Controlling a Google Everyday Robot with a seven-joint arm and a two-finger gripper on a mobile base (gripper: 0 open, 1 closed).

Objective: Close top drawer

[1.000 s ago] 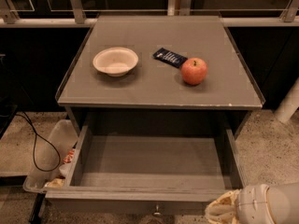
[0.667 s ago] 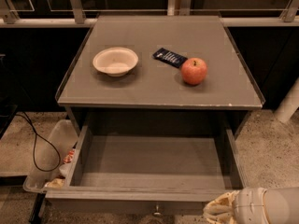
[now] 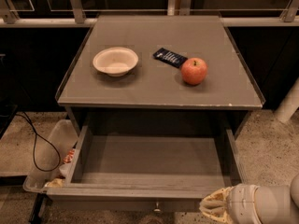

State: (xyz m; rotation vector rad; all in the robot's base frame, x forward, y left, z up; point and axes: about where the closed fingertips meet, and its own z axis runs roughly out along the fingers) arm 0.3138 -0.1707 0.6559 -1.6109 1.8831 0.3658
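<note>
- Top drawer (image 3: 154, 160): wide, shallow, grey wood; pulled well out from the cabinet toward the camera, w/ its grey floor and both side walls in full view. Front panel lies along the btm edge of the view, seen from above.
- Knob (image 3: 157, 206): small, round, metal, at centre of the drawer front; fully in view near the btm edge.
- Gripper (image 3: 216, 208): cream-coloured tip on a white cylindrical arm (image 3: 261, 204), entering from the btm-right corner. It sits just beside the drawer's front right corner, right of the knob. Contact w/ the front panel cannot be told; grip state is clenched.
- Cabinet top (image 3: 154, 90): flat grey surface above the drawer, w/ 3 items on it.
- Bowl (image 3: 115, 60): pale, round, upright, on the left part of the top.
- Apple (image 3: 194, 71): red, right of centre, well apart from the bowl.
- Dark packet (image 3: 170, 57): flat, w/ white print, just beside the apple on its upper-left side.
- Clear plastic bin (image 3: 49, 153): on the speckled floor (image 3: 266, 143), left of the drawer; a black cable (image 3: 35, 143) loops across it.
</note>
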